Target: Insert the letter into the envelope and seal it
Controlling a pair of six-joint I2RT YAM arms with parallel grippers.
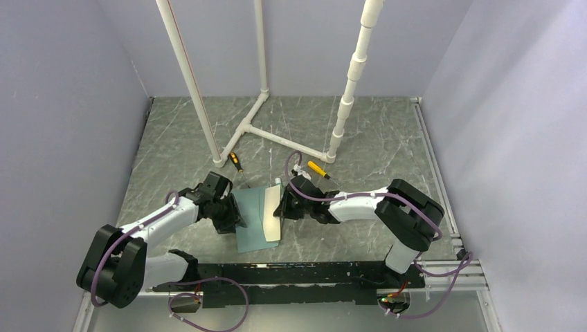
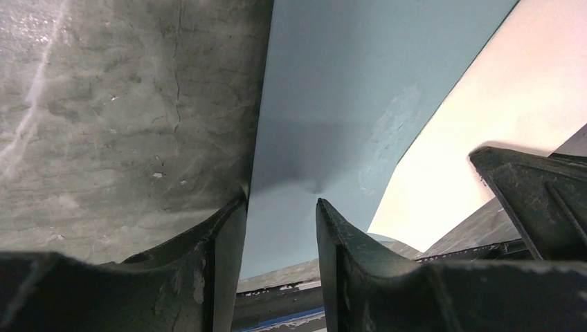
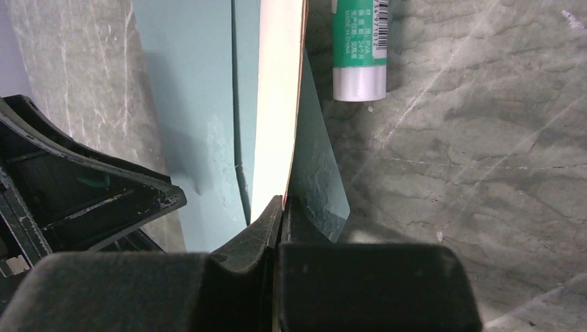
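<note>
The pale teal envelope [image 1: 250,220] lies flat on the table between the two arms. The tan letter [image 1: 272,216] stands tilted along its right side, over the opening. My right gripper [image 1: 282,207] is shut on the letter's near edge; in the right wrist view [image 3: 284,200] the letter [image 3: 277,104] rises edge-on between the envelope body [image 3: 194,104] and its flap [image 3: 315,173]. My left gripper [image 1: 234,216] is open, its fingertips down on the envelope's left part; in the left wrist view [image 2: 280,202] the envelope [image 2: 332,90] fills the gap and the letter [image 2: 484,117] shows at the right.
A green-and-white glue stick [image 3: 360,48] lies just beyond the envelope. Two yellow-handled screwdrivers [image 1: 237,162] [image 1: 318,169] lie farther back. A white PVC pipe frame [image 1: 277,135] stands at the back of the table. Grey walls close in both sides.
</note>
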